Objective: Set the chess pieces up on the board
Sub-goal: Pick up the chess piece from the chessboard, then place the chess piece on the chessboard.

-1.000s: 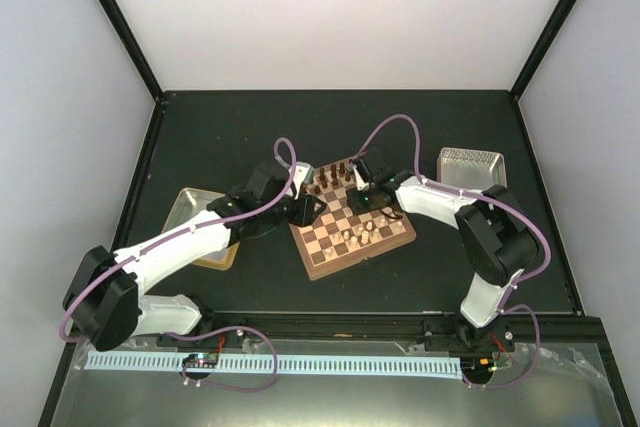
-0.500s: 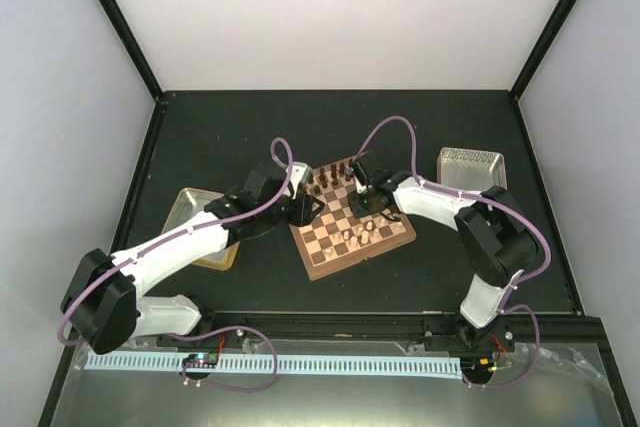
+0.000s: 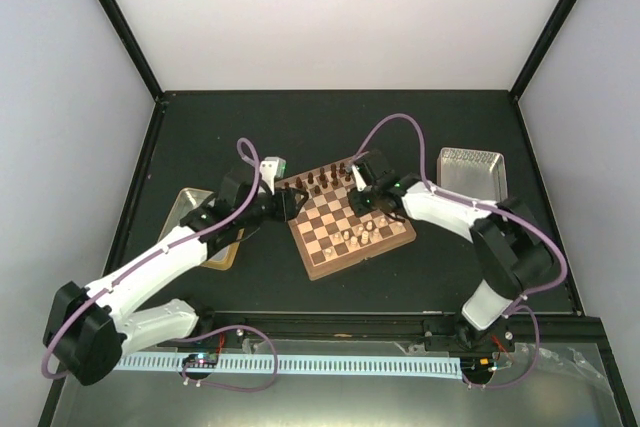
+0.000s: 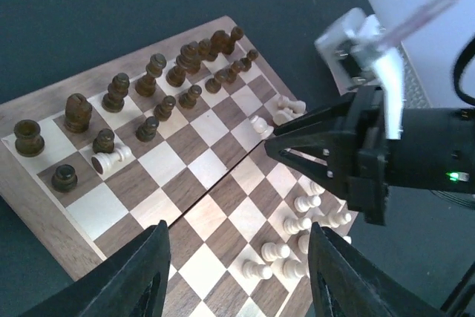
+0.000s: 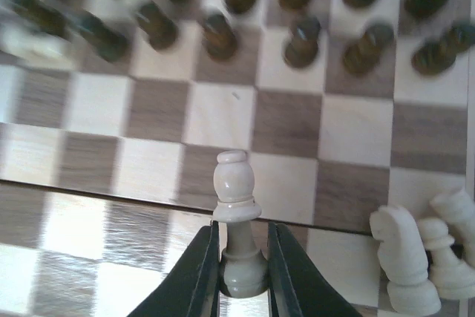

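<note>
The board [image 3: 322,255] lies at the middle of the table, with dark chessmen [image 3: 318,183] along its far side and cream chess pieces [image 3: 358,237] grouped near its right front. My right gripper [image 5: 241,276] is shut on the base of a cream piece [image 5: 235,183], which stands upright over the board [image 5: 223,116]. A cream knight [image 5: 401,257] and two more cream pieces stand just right of it. My left gripper [image 4: 236,272] hangs open and empty above the board's [image 4: 44,198] left edge. One cream piece [image 4: 111,159] lies tipped over among the dark chessmen [image 4: 148,87].
A metal tray [image 3: 190,209] lies left of the board, partly under my left arm. A second metal tray [image 3: 470,167] stands to the right, behind my right arm. My right gripper [image 4: 276,145] reaches across the left wrist view. Black frame posts edge the table.
My right gripper has shut on the cream piece. My left arm has drawn back a little to the left, still over the board's edge, and its jaws have opened a little wider.
</note>
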Controlling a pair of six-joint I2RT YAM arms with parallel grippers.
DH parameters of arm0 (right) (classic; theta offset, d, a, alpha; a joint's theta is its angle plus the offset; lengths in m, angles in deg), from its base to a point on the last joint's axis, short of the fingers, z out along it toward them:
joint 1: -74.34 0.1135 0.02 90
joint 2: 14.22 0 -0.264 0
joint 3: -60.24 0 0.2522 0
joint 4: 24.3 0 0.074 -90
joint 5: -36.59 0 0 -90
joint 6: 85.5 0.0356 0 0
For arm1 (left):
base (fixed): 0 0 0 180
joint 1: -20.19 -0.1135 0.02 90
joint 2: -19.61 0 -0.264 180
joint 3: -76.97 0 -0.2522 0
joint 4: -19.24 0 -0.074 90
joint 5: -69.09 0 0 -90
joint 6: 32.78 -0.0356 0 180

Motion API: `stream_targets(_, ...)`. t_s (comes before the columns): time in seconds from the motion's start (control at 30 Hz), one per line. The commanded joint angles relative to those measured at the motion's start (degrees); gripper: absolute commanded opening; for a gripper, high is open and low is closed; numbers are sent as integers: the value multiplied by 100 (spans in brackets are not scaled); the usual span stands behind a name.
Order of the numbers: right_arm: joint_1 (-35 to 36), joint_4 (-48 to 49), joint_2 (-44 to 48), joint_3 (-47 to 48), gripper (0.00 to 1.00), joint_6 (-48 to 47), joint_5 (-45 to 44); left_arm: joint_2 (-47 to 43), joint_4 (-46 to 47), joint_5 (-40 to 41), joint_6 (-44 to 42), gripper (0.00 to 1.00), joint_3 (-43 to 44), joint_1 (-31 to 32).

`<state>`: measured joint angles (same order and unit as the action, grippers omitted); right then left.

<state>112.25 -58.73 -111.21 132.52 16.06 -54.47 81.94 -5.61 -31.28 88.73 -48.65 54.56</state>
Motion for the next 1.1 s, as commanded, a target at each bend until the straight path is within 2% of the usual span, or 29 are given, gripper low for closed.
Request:
stream_targets(0.0,41,1102,802,-328,13,-363,670,-328,270,-119,350,54,-96,-133)
stream_targets(0.13,48,1976,1561,-864,13,-558,1962,-538,78,-851,1084,64,25,-344)
stream_targets(0.23,69,2613,2046,-1247,13,-671,3204,-707,384,-1556,1459,69,-1,-467)
stream_targets(0.43,229,2787,2309,-1239,12,-900,4764,-700,371,-2462,1285,72,144,-539)
stream_targets(0.5,341,2551,2291,-1114,12,-1062,4860,-647,291,-2702,1177,69,223,-579)
stream_targets(0.7,418,2443,2272,-1036,12,-1099,4776,-509,75,-3315,964,38,436,-629)
stream_targets(0.77,412,2438,2279,-1016,12,-1077,4718,-509,55,-3426,963,31,428,-626)
stream_targets(0.83,415,2395,2273,-994,12,-1076,4663,-537,38,-3538,968,31,420,-625)
stream_targets(0.97,413,2396,2254,-989,12,-1021,4509,-572,-68,-3774,864,38,429,-626)
stream_targets(1.07,416,2443,2230,-990,12,-964,4422,-572,-254,-3822,717,32,437,-625)
